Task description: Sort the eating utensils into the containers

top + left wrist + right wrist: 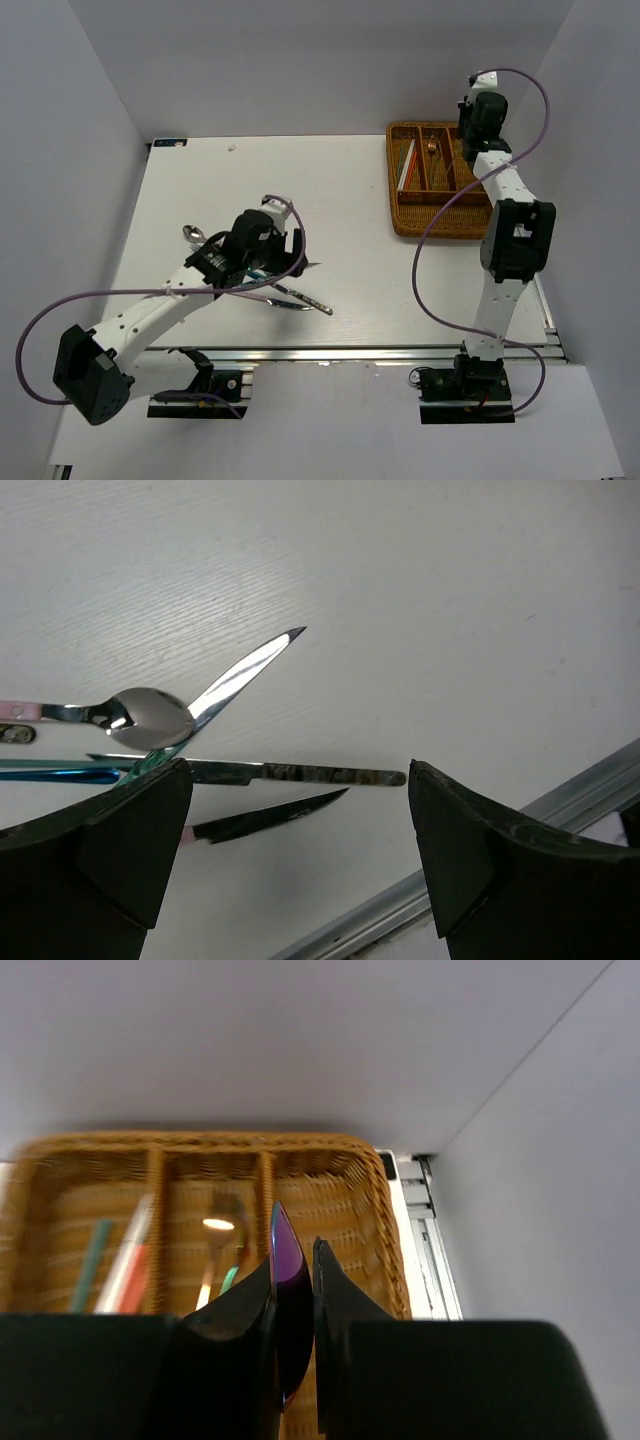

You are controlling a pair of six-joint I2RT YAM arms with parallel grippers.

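Observation:
The brown wicker tray [430,230] stands at the back right. It holds red and white chopsticks [408,165] in its left slot and a copper-gold spoon [433,150] in the middle slot. My right gripper [293,1260] hangs over the tray's [330,1175] right side, shut on an iridescent purple utensil [286,1250] seen edge-on. My left gripper [298,780] is open and well above a loose pile: a silver spoon [150,718], a shiny knife blade [245,670], a mottled handle [320,774], a dark knife [265,818] and a blue chopstick [60,775]. In the top view the pile [295,295] lies under the left wrist.
The table's metal front rail [450,865] runs just in front of the pile. Another spoon bowl [191,233] pokes out left of the left arm. The right arm's purple cable [440,215] loops over the tray's near side. Grey walls close in behind the tray.

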